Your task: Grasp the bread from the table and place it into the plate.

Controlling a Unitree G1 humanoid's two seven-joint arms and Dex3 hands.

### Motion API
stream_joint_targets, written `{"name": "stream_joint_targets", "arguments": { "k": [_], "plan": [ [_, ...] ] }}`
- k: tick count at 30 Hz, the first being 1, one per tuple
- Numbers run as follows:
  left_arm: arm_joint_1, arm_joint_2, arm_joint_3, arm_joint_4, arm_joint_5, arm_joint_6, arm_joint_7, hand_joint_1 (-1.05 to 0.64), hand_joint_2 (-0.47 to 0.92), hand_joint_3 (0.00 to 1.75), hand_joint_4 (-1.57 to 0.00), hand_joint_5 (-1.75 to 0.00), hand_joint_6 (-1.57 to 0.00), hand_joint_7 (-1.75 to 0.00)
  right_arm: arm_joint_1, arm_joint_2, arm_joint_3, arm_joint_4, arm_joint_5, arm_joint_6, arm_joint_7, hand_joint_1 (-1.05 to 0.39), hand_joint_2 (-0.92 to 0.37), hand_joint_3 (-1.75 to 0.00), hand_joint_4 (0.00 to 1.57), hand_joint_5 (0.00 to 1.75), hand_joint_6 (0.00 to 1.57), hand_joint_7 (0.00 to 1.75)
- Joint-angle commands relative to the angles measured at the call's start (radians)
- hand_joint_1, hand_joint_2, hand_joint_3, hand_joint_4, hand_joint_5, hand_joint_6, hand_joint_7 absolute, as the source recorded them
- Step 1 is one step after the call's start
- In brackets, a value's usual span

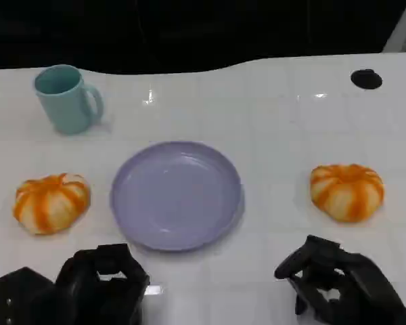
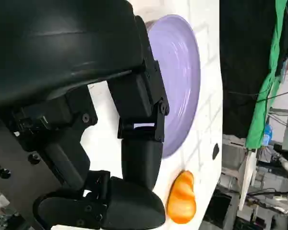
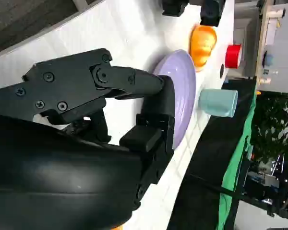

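Two breads [image 1: 52, 202] [image 1: 347, 191] beyond hands [image 1: 101, 279] [image 1: 335, 277]

Bare white surface [image 1: 277, 128] between lavender plate [image 1: 176, 195] at centre and each orange-striped bread, left bread [image 1: 51, 202] and right bread [image 1: 346, 191] both open from the near side, teal mug [image 1: 66, 99] far left, small black disc [image 1: 366, 79] far right

Lighting's bright and even from overhead, with small glare spots on the white table [image 1: 277, 115] at the far side and a soft sheen on the plate [image 1: 176, 195]. Shadows are faint, just beside the mug [image 1: 66, 98] and both breads. Head view's a bit soft overall, and the background beyond the table goes nearly black.
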Motion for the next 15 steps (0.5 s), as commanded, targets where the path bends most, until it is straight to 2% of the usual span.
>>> {"name": "stream_joint_targets", "arguments": {
  "k": [1,15],
  "plan": [
    [0.000,0.016,0.009,0.006,0.001,-0.001,0.003,-1.05,0.41,1.03,-1.57,-1.22,-1.41,-0.90,0.004,-0.007,-0.009,-0.009,-0.002,0.001,-0.007,-0.40,-0.90,-0.45,0.70,1.67,0.75,1.21],
    [0.002,0.018,0.011,0.004,-0.005,-0.002,-0.004,-1.05,0.41,1.03,-1.57,-1.22,-1.41,-0.90,0.005,-0.007,-0.008,-0.010,-0.004,-0.001,-0.005,-0.40,-0.89,-0.49,0.70,1.67,0.74,1.21]
  ]
}}
